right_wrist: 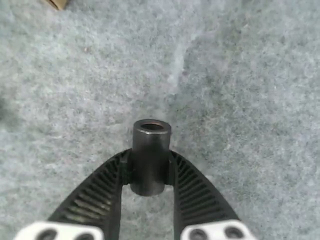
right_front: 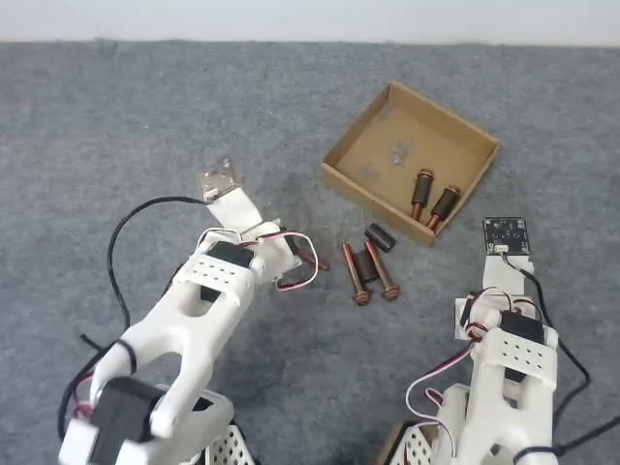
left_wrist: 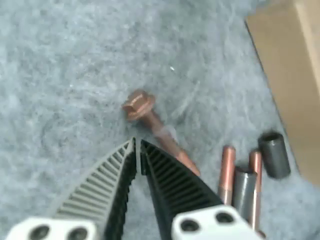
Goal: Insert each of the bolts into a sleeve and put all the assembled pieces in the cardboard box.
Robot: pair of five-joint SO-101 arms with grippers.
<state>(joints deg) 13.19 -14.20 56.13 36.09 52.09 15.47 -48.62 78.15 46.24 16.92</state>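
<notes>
Grey carpet (right_front: 145, 116) covers the table, and the cardboard box (right_front: 373, 201) sits toward the far right. Two assembled pieces (right_front: 421, 192) lie side by side inside it, against its near wall. Just in front of the box a loose sleeve (right_front: 380, 236) lies on the carpet. Beside it two copper bolts (right_front: 354, 274) lie roughly parallel, with a second sleeve (right_front: 365, 263) resting between them. The left gripper (left_wrist: 137, 149) is low over the carpet to the left of that group. Its fingers are pressed almost together, with only a thin slit between them and nothing in it. A third bolt (left_wrist: 150, 117) lies on the carpet right at the tips, its hex head pointing away from the gripper and its shaft running alongside the dark finger (left_wrist: 170, 180). The right gripper (right_wrist: 149, 159) is over bare carpet on the right side, pinching a dark sleeve (right_wrist: 151, 140) between its two fingers. The open end of that sleeve points out past the tips.
</notes>
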